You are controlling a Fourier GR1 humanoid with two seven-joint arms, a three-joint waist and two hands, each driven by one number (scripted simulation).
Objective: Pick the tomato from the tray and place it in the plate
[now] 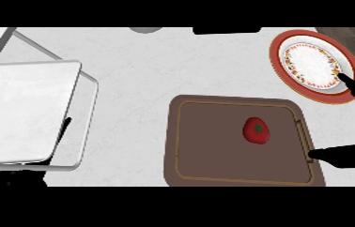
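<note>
Head view: tomato (256, 130) on tray (208, 170), left of right robot hand (336, 155), seemingly open.

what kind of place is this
Most likely a kitchen counter: a pale marbled worktop carries a brown tray with a tomato on it and a red-rimmed plate near the far right corner.
</note>
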